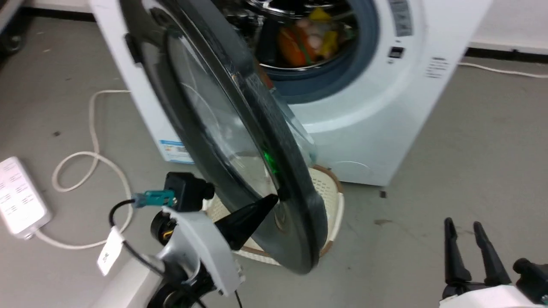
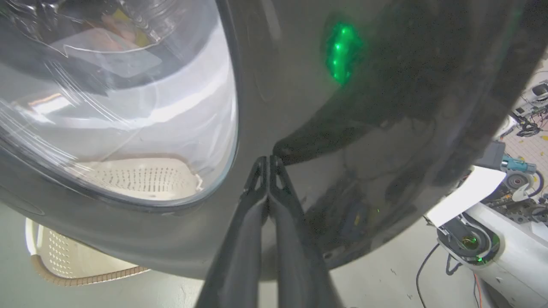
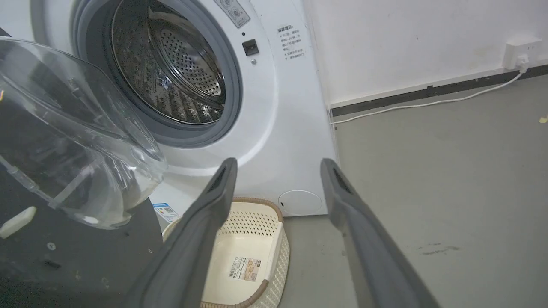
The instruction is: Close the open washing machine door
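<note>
Clenched, the left tool (image 2: 268, 160) touches the half-open washing machine door (image 1: 214, 128) just ahead. Latching remains; the right tool (image 3: 278, 164) hangs released.

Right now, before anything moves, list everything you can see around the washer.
washing machine: one, white, ahead on the grey floor
washing machine door: one, black rim with clear glass, swung open at the machine's left
laundry: several pieces, orange and yellow, inside the drum
basket: one, cream with brown rim, on the floor below the door
power strip: one, white, on the floor far left
cable: one, white, looped from the power strip
wall socket: one, white, on the wall to the machine's right
left end effector: one, dark, shut, tips against the door's rim
right end effector: one, dark, open, lower right, over bare floor
</note>
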Controlling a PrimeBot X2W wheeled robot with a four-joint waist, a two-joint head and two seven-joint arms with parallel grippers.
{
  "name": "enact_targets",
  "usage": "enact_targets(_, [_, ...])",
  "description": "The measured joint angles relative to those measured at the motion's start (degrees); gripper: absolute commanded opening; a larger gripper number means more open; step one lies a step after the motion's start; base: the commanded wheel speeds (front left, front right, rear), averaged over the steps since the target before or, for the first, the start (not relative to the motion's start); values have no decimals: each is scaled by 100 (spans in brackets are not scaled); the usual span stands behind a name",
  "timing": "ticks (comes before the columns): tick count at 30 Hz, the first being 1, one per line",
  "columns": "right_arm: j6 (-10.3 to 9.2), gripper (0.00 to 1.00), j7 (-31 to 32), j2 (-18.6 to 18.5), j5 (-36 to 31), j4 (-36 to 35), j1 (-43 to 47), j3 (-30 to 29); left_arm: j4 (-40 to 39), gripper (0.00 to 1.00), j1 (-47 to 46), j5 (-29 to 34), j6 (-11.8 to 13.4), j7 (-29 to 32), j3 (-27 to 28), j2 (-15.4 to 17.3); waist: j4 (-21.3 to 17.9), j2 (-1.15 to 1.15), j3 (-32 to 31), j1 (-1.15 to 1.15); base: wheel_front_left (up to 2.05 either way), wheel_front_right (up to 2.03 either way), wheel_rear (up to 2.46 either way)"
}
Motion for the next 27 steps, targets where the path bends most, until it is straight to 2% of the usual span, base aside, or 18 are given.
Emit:
enact_targets(6, [0,100,-1,-1,49,-9,-127,382,1050,0,-520,303,24,-555,-19,-421,-544,0,74,0,0,0,0])
enact_targets(16, [0,100,-2,-2,160,-22,-338,749,2874,0,-1650,808,363,-1333,78,-1134,-1155,0,314,0,0,0,0])
enact_targets(20, [0,100,-1,-2,225,-23,-434,838,3528,0,-2221,988,460,-1546,114,-1304,-1331,0,426,0,0,0,0])
enact_targets(27, [0,100,-1,-2,345,-64,-588,869,4400,0,-3161,1171,608,-1861,209,-1395,-1598,0,728,0,0,0,0])
